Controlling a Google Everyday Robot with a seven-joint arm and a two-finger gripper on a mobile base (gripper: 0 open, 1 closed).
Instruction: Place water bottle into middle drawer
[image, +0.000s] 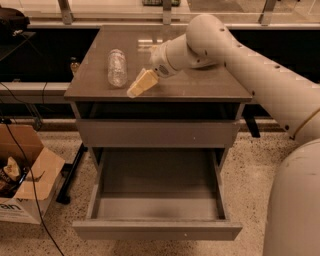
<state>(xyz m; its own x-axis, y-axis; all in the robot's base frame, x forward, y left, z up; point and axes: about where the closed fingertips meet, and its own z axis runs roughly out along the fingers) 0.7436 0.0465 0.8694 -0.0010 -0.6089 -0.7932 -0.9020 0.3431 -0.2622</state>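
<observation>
- Gripper (135, 90): you will find it low over the cabinet top (200, 85), near the front edge and left of centre, pointing toward 7 o'clock. The view does not show how far it is open — you cannot tell. It has hold of nothing.
- Arm (240, 55): it reaches in from 3 o'clock, crossing the right half of the top.
- Water bottle (117, 67): it lies on its side on the cabinet top, long axis running 12 to 6 o'clock. It sits at about 10 o'clock from the gripper, near it but apart.
- Middle drawer (157, 230): pulled well out toward 6 o'clock, the grey interior in plain view, with nothing seen inside it.
- Upper drawer front (157, 133): shut, directly at 12 o'clock above the open drawer.
- Cardboard box (30, 175): it stands open on the floor at 9 o'clock from the drawer — well apart from the cabinet, with dark cables trailing beside it.
</observation>
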